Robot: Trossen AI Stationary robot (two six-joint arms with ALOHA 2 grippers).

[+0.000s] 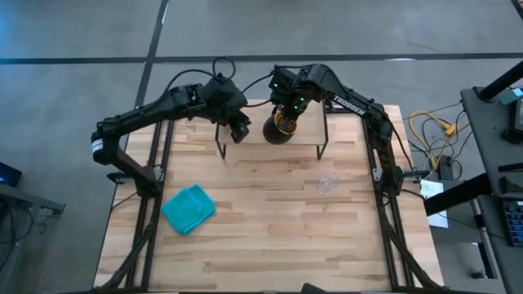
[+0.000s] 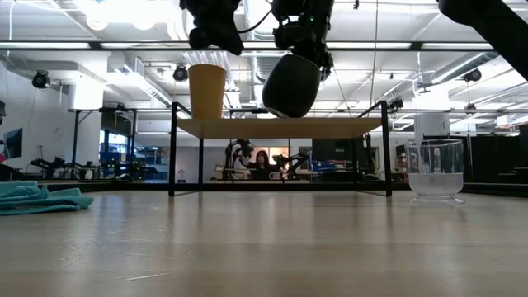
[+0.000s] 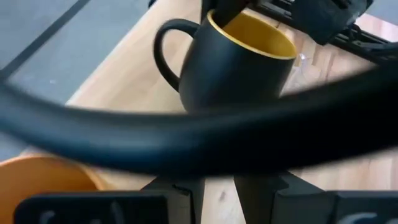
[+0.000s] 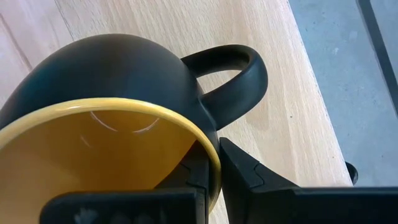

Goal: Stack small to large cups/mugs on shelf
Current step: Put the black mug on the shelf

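Note:
The dark mug (image 2: 291,85) with its yellow-orange inside (image 4: 93,149) hangs tilted in my right gripper (image 4: 214,168) over the middle of the shelf (image 2: 330,126). The handleless yellow-orange cup (image 2: 206,91) stands upright by its base on the shelf's left part. My left gripper (image 2: 213,37) hovers just above that cup, open by a narrow gap and touching nothing. On the tabletop to the right of the shelf, the small clear glass (image 2: 435,169) stands upright on its base; the high view shows this glass (image 1: 327,184) in front of the shelf. My right gripper pinches the mug's wall at the rim (image 4: 208,158), right beside the handle (image 4: 239,74), with one finger inside the mug and one outside. The fingers come from above, pointing down. The mug hangs tilted, its base just over the shelf board; whether they touch I cannot tell.
A teal cloth (image 1: 188,208) lies crumpled on the table's near left part. The shelf's thin black legs (image 2: 172,153) stand on the table's far half. A black cable (image 3: 186,134) crosses the left wrist view. Bare wood (image 1: 278,237) fills the near half of the table.

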